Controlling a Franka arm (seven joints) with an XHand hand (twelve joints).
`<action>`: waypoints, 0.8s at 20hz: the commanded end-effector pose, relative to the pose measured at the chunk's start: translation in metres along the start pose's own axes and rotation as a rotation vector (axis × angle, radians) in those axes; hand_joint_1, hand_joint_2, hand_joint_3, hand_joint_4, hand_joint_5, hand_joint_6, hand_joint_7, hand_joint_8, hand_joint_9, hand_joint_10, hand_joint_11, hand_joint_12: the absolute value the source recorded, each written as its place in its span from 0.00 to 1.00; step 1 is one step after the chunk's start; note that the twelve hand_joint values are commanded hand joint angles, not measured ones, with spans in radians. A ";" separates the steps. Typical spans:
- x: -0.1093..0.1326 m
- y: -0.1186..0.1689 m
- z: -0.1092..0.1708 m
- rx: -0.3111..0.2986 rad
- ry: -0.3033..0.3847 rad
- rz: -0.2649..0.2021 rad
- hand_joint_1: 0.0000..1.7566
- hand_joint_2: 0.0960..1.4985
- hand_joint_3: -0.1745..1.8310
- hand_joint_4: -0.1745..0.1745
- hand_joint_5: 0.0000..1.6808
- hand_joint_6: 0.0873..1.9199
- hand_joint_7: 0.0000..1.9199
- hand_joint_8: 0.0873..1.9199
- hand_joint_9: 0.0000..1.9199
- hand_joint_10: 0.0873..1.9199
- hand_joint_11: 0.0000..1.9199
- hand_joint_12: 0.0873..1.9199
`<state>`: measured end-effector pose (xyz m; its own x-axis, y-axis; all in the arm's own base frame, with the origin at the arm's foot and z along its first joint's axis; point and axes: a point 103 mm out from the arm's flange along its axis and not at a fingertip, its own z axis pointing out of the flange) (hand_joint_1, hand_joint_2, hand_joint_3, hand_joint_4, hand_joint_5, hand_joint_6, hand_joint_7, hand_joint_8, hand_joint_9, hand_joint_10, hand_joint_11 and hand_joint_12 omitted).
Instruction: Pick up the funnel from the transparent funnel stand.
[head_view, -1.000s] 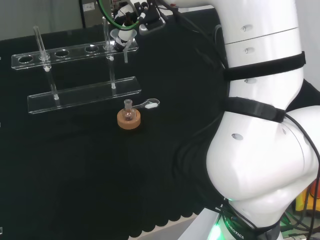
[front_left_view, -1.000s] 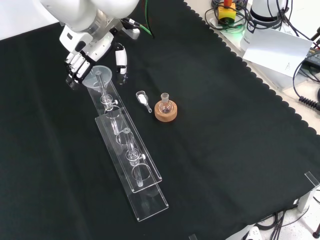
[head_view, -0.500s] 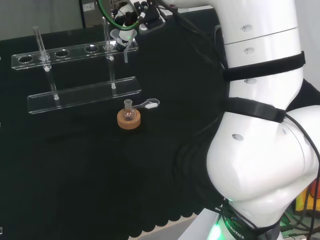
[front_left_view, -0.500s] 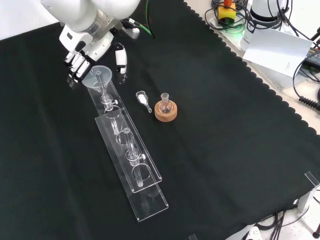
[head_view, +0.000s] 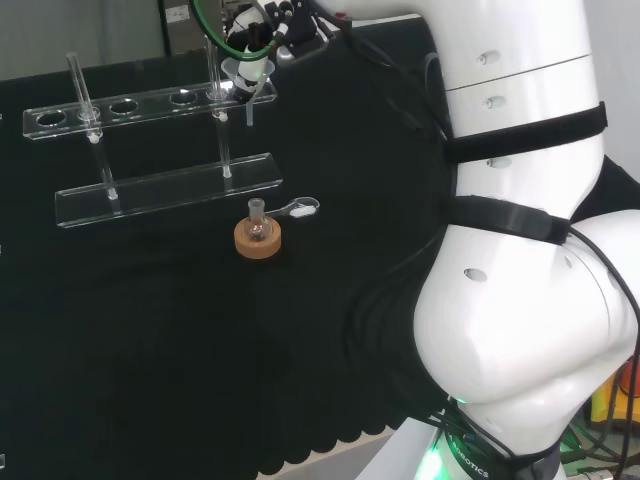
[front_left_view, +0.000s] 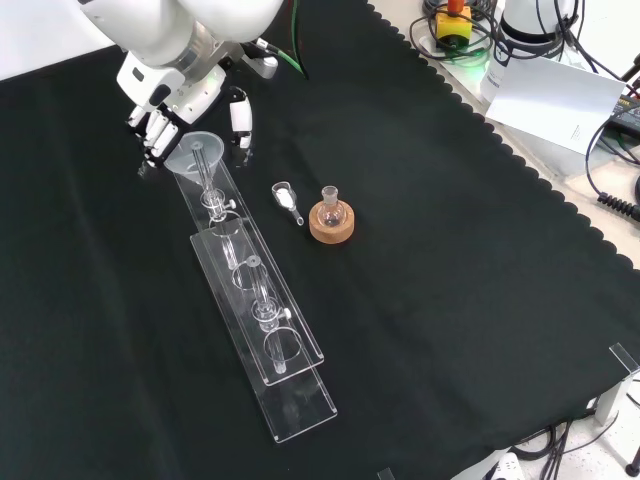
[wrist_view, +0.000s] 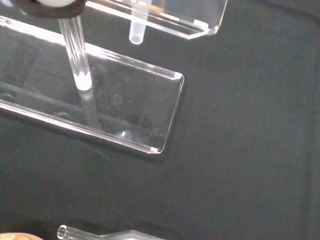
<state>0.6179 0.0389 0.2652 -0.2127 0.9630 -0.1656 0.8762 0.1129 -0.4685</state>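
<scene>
The funnel (front_left_view: 197, 152) sits with its cone above the end hole of the transparent funnel stand (front_left_view: 262, 320), at the end nearest the arm, its stem (wrist_view: 135, 31) hanging down through the upper shelf. The hand (front_left_view: 180, 112) is curled round the cone, fingers (front_left_view: 150, 128) on one side and thumb (front_left_view: 240, 118) on the other in the front view, so it seems to have hold of the rim, though the clear plastic makes actual contact hard to confirm. The main risk, as I judge it, is a lift that is not straight up: the stem could catch on the edge of the hole and tip or drag the light stand, or the smooth cone could slip out of the fingers. A sideways swing could also strike the upright rod (wrist_view: 76, 50) just beside the funnel. Near the stand, a small round-bottom flask (front_left_view: 330, 208) rests on a cork ring (front_left_view: 331, 228); whether it contains anything cannot be told. A small clear scoop-like piece (front_left_view: 287, 198) lies between flask and stand, holding some white material. The stand's other holes look unoccupied.
</scene>
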 end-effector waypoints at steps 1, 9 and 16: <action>0.000 -0.001 -0.004 -0.001 -0.018 0.013 0.40 0.46 0.25 0.38 0.18 0.00 0.13 0.37 0.26 0.35 0.04 0.73; -0.004 -0.008 -0.010 -0.036 -0.037 0.023 0.42 0.44 0.29 0.39 0.33 0.16 0.19 0.40 0.30 0.34 0.04 0.72; -0.009 -0.022 -0.031 -0.079 -0.051 0.035 0.43 0.44 0.30 0.38 0.29 0.23 0.20 0.41 0.31 0.34 0.05 0.72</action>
<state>0.6148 0.0367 0.2880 -0.2039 0.9563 -0.2094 0.9016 0.1001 -0.4209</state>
